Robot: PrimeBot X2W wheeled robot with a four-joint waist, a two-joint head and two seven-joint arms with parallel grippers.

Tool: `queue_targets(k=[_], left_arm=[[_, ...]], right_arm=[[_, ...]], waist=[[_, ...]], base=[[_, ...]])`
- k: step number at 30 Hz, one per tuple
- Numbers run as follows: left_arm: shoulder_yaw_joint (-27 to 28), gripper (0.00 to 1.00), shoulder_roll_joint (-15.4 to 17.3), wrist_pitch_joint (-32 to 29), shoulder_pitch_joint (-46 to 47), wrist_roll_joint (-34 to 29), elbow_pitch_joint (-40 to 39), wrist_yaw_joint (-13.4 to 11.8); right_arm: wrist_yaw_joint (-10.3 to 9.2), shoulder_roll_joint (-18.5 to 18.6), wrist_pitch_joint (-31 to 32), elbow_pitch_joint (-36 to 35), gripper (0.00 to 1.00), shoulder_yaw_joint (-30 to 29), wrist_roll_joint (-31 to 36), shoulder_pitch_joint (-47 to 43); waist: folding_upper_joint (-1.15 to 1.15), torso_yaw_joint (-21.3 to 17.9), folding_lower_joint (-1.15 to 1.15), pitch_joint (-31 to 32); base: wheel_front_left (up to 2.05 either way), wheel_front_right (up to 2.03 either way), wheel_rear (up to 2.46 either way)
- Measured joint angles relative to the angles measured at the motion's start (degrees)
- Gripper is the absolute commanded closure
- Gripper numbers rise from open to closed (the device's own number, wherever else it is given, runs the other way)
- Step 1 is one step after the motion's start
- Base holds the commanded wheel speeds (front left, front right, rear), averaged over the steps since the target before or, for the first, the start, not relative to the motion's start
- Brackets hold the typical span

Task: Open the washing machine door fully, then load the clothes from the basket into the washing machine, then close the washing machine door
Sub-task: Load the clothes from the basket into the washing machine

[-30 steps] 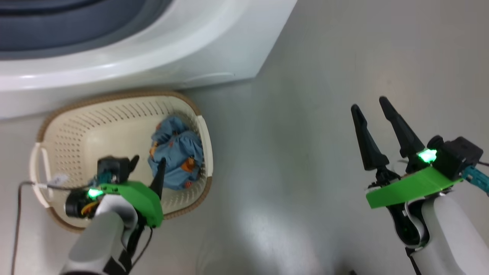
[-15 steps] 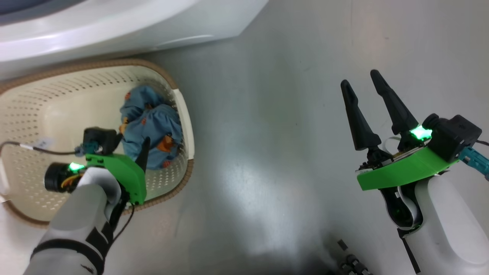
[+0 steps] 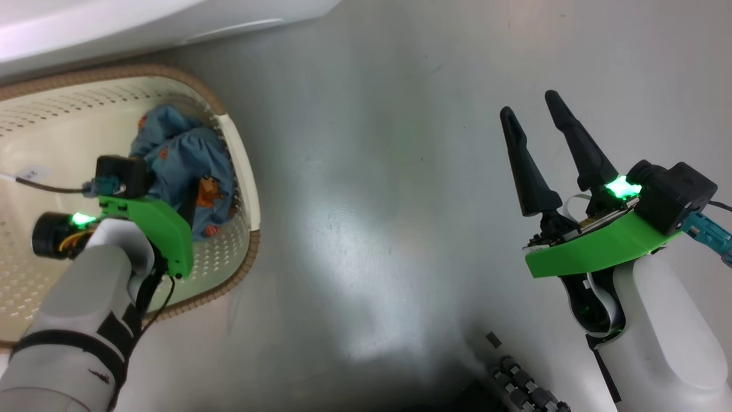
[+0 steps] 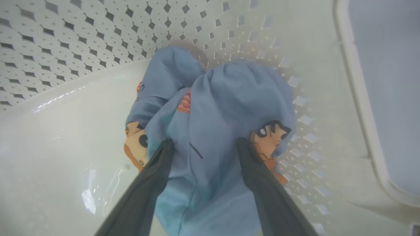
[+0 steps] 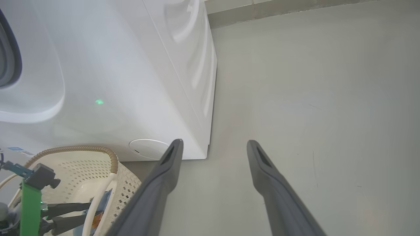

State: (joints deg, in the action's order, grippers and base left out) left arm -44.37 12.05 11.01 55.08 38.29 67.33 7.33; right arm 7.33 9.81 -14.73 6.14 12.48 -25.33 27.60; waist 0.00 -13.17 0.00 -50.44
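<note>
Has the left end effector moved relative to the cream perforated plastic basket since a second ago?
Yes. Against the basket rim, the left end effector has advanced toward the light blue printed clothes, its open fingers now straddling them.

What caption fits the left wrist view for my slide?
Open left gripper poised at the blue clothes in the cream basket.

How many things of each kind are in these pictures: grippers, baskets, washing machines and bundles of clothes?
2 grippers: left gripper, right gripper
1 cream basket
1 white washing machine
1 light blue clothes bundle; I cannot tell whether it is one garment or more
Total: 5
</note>
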Motion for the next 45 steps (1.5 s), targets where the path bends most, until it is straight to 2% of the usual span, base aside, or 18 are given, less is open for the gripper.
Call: queue_targets(k=[2, 3, 4, 5, 17, 28, 35, 45], left_arm=[[-1.19, 0.00, 0.19, -0.03, 0.53, 1.14, 0.00, 0.00], [-1.85, 0.38, 0.30, -0.44, 0.66, 1.72, 0.00, 0.00], [-2.43, 0.65, 0.48, -0.47, 0.69, 2.16, 0.00, 0.00], [-2.98, 1.00, 0.67, -0.52, 0.70, 2.65, 0.05, 0.00], [-6.89, 1.00, 0.74, 0.40, 1.07, 9.67, 0.48, 0.00], [-6.44, 1.00, -0.40, 3.21, -4.15, 16.10, -1.10, 0.00], [1.38, 1.00, -0.14, 3.37, -9.60, 14.45, -6.97, 0.00], [15.85, 1.00, 0.09, 3.38, -21.40, 2.80, -15.95, 0.00]], right_arm=[[0.00, -0.11, 0.00, -0.01, 0.00, 0.03, 0.01, 0.41], [0.00, -0.16, 0.00, -0.04, 0.00, 0.04, 0.01, 0.68], [0.00, -0.20, 0.00, -0.10, 0.00, 0.05, 0.01, 0.81], [0.00, -0.21, 0.00, -0.10, 0.00, 0.07, 0.01, 0.86], [0.00, -0.18, 0.00, 0.26, 0.00, -0.34, 0.10, 0.87], [0.00, 1.29, 0.00, 2.24, 0.00, -0.46, 0.15, -1.22], [0.00, 2.50, 0.00, 3.87, 0.00, -0.97, 0.08, -6.12], [0.00, 3.98, 0.00, 5.04, 0.00, -1.82, -0.02, -13.37]], waist=[[0.00, -0.34, 0.00, -0.42], [0.00, -0.50, 0.00, -0.54], [0.00, -0.66, 0.00, -0.63], [0.00, -0.77, 0.00, -0.69], [0.00, 0.12, 0.00, 1.74], [0.00, 2.69, 0.00, 9.09], [0.00, 4.82, 0.00, 15.71], [0.00, 7.76, 0.00, 26.01]], base=[[0.00, 0.00, 0.00], [0.00, 0.00, 0.00], [0.00, 0.00, 0.00], [0.00, 0.00, 0.00], [0.00, 0.00, 0.00], [0.00, 0.00, 0.00], [0.00, 0.00, 0.00], [0.00, 0.00, 0.00]])
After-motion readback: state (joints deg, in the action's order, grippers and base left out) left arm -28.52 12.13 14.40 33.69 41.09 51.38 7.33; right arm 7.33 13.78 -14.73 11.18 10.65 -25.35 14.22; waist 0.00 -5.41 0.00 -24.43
